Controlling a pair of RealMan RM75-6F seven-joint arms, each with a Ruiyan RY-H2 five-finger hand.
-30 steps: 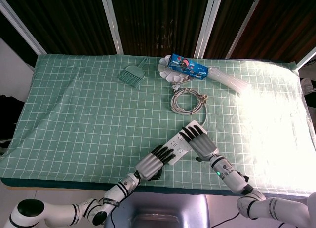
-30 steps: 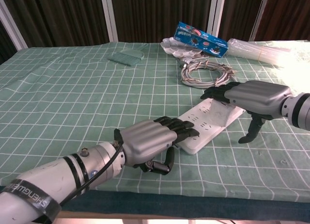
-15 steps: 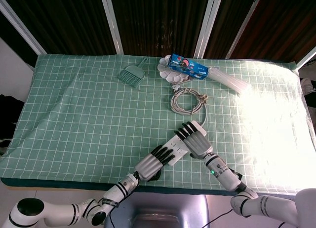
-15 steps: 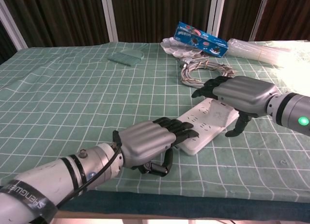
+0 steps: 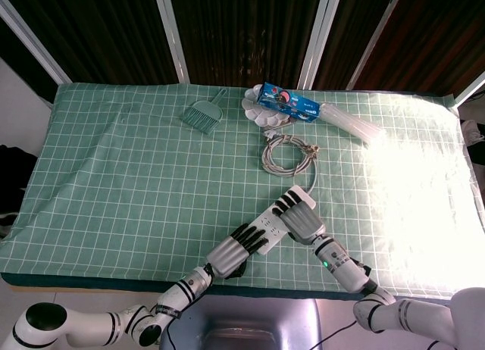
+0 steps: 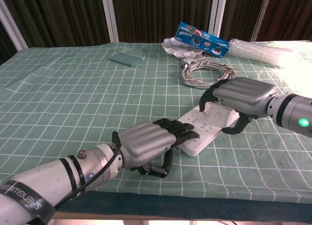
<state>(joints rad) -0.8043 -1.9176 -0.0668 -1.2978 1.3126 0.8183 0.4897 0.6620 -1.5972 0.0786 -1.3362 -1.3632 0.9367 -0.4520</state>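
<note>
Head view: white power strip (image 5: 278, 220) lay diagonally near the front edge of the counter (image 5: 136, 176), which was covered in a green checked cloth. Left robot hand (image 5: 241, 244) rested palm-down on the strip's near end, fingers laid flat and close together, holding nothing. Right robot hand (image 5: 297, 216) sat over the strip's far end, fingers curled down onto it; the end under it was hidden, so a real grip could not be told. Coiled grey cable (image 5: 286, 151) lay just behind the strip. Further back from the strip: a small green brush (image 5: 201, 115) to the left, a blue snack box (image 5: 287, 101) on a white egg tray (image 5: 261, 114), and a clear plastic bundle (image 5: 355, 125) washed out by glare. The cloth right of the strip was overexposed, with detail lost. Open cloth lay left of the strip.

Chest view: left robot hand (image 6: 153, 141) covered the strip's (image 6: 207, 129) near corner, thumb tucked below the counter-side edge, though contact there was unclear. Right robot hand (image 6: 234, 101) arched over the far end, fingertips (image 6: 204, 104) touching the top face and thumb down at the strip's right side. Cable (image 6: 204, 71) lay behind the strip, partly blocked by the right robot hand. Box (image 6: 202, 40) and brush (image 6: 126, 57) sat far behind the strip. Both forearms were cut off by the frame.
</note>
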